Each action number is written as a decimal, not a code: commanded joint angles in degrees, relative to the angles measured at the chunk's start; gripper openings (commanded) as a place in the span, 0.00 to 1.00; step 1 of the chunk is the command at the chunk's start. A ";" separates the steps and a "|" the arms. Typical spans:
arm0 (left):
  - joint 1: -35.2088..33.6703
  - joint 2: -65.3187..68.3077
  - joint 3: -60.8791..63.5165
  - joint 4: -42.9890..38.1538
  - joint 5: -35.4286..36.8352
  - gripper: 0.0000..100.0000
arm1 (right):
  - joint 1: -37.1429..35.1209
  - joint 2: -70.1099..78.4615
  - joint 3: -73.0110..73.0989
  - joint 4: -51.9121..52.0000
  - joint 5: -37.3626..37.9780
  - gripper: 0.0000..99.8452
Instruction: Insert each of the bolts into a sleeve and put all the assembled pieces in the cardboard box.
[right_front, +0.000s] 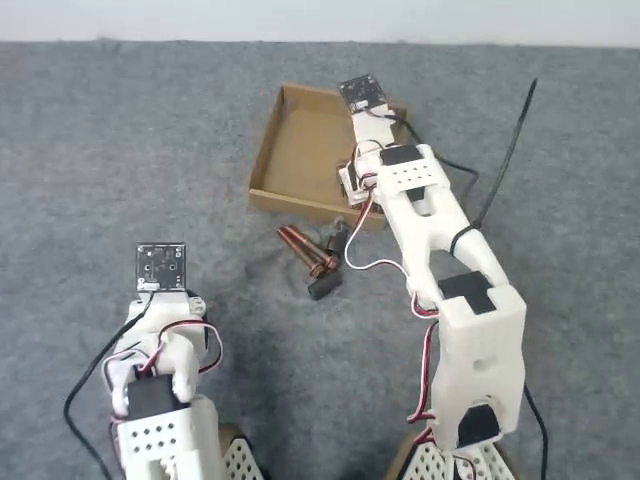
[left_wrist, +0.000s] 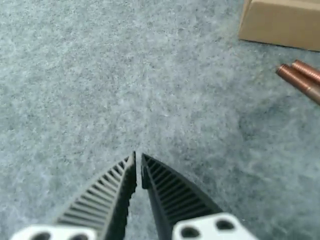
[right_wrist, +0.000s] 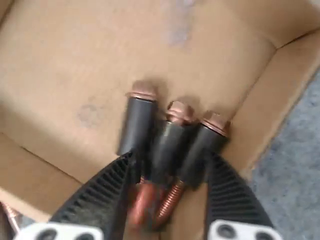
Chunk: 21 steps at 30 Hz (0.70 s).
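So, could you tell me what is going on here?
The right arm's tool is open over the shallow brown cardboard box, its fingers either side of three black sleeves with copper bolts through them. The left arm's tool is shut over the grey carpet, holding nothing. Two bare copper bolts and loose black sleeves lie on the carpet by the box.

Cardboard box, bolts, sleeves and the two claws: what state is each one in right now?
Cardboard box: open-topped, holding three pieces.
Assembled pieces: three sleeved bolts, lying side by side in the box.
Loose bolts: two, bare, lying together on the table.
Black sleeve: lying on the table beside them.
Right gripper: open, jaws either side of the three pieces.
Left gripper: shut, empty, above the table.
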 joint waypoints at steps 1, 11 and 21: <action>-0.26 0.79 -0.31 -1.67 -0.79 0.01 | 0.40 -5.23 -1.14 1.01 0.70 0.12; -0.26 0.88 -0.31 -1.67 -0.79 0.01 | 0.75 -18.15 -0.70 7.16 1.05 0.01; -0.26 0.88 -0.31 -1.67 -0.79 0.01 | 0.66 -29.76 -0.70 25.63 0.53 0.01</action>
